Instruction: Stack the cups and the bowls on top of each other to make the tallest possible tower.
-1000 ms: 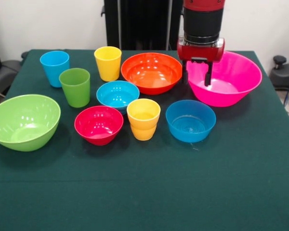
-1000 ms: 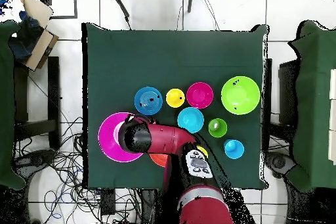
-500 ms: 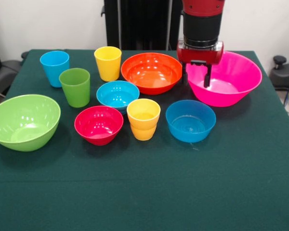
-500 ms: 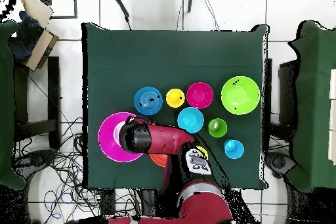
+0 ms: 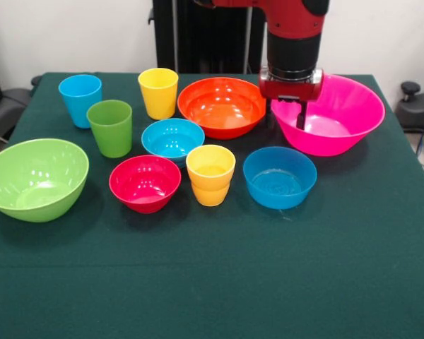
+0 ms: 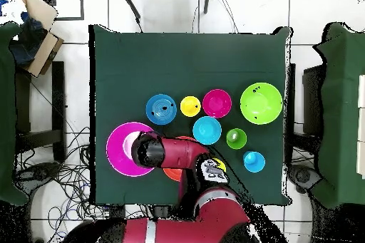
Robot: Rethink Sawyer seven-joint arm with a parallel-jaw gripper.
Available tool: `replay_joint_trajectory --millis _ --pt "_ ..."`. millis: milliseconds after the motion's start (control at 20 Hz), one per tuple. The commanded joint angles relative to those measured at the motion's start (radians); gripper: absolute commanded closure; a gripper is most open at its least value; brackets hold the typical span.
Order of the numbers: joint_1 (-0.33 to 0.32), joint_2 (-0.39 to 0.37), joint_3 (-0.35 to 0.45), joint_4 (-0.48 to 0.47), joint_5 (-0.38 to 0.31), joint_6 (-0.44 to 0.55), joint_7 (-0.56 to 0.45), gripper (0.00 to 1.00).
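Observation:
My gripper (image 5: 285,113) is open and straddles the left rim of the large pink bowl (image 5: 336,116). One finger (image 5: 300,119) hangs inside the bowl and the other is outside, next to the wide orange bowl (image 5: 222,106). In the overhead view my arm covers the gripper at the pink bowl (image 6: 120,149). The light blue cup (image 5: 80,99), green cup (image 5: 111,127), yellow cup (image 5: 158,92) and stepped yellow-orange cup (image 5: 210,174) all stand apart. So do the lime bowl (image 5: 34,178), red bowl (image 5: 145,182) and two blue bowls (image 5: 173,138) (image 5: 280,176). Nothing is stacked.
The green table cloth (image 5: 219,282) spreads wide in front of the cups and bowls. The black feet of my stand show beside the table (image 6: 321,112). A cardboard box (image 6: 39,33) lies on the floor, with cables (image 6: 64,176) around the table's edge.
My gripper has dropped lower over the pink bowl's rim, so one finger now reaches deeper into the bowl. The cups and bowls have not moved.

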Motion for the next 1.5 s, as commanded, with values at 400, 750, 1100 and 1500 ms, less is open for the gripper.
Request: replay_joint_trajectory --millis 400,750,1100,1500 --pt "-0.084 0.08 0.162 -0.062 -0.077 0.011 0.015 0.0" --pt "-0.078 0.07 0.151 -0.059 -0.078 0.024 0.038 0.0" --pt "-0.057 0.055 0.127 -0.044 -0.045 0.011 0.092 0.0" --pt "-0.055 0.05 0.12 -0.033 -0.036 -0.037 0.123 1.0"
